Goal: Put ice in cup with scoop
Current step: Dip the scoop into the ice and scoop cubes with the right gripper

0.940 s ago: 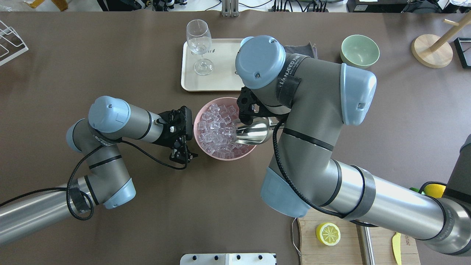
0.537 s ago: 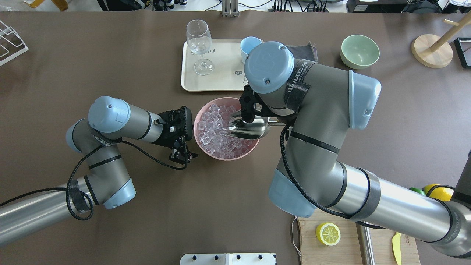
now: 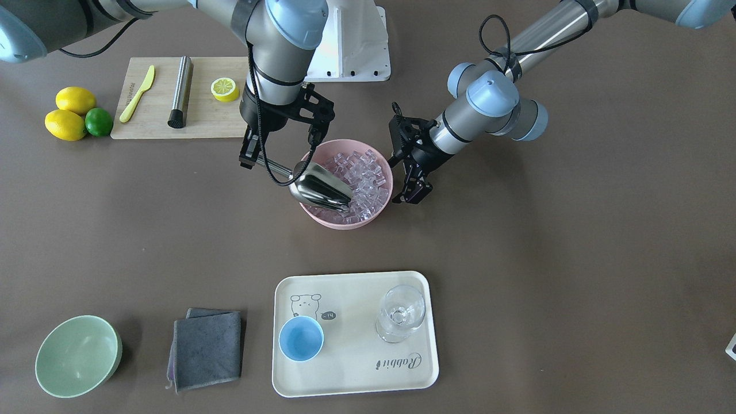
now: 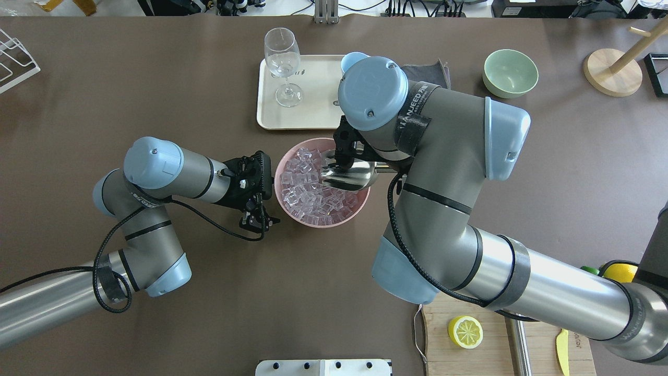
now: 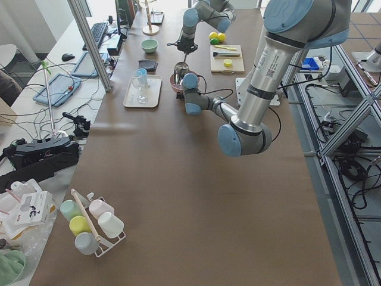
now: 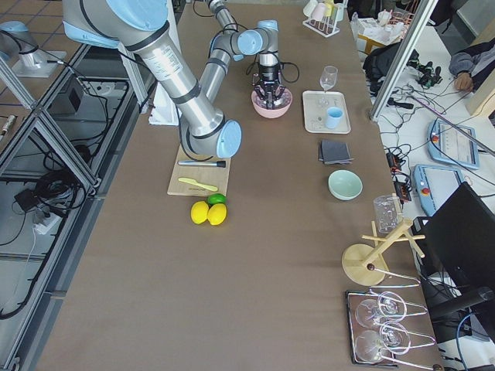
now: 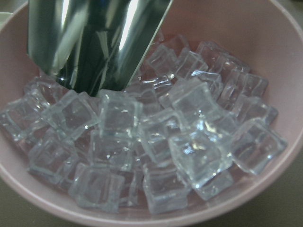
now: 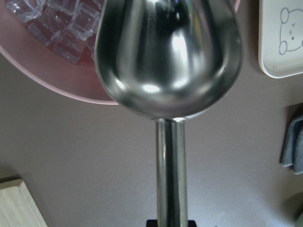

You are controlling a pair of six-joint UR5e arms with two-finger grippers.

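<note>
The ice [image 3: 365, 175] fills a pink bowl [image 3: 345, 221] at mid-table. My right gripper [image 3: 248, 158] is shut on the handle end of the silver scoop [image 3: 319, 190], whose mouth lies on the ice at the bowl's side. The right wrist view shows the scoop's bowl [image 8: 168, 56] and handle from behind, with no ice visible on it. My left gripper [image 3: 415, 194] is open and empty, just beside the pink bowl's rim. The light-blue cup [image 3: 301, 338] stands on a cream tray [image 3: 351, 379], and my right arm half hides the cup [image 4: 350, 58] in the overhead view.
A clear stemmed glass [image 3: 399, 313] shares the tray. A grey cloth [image 3: 207, 348] and a pale green bowl [image 3: 77, 356] lie beside it. A cutting board [image 3: 201, 123] with a knife, a steel cylinder and a half lemon lies near the robot's base, next to lemons and a lime.
My right arm has swung the scoop across the ice toward the bowl's far rim. The left arm has not moved.
</note>
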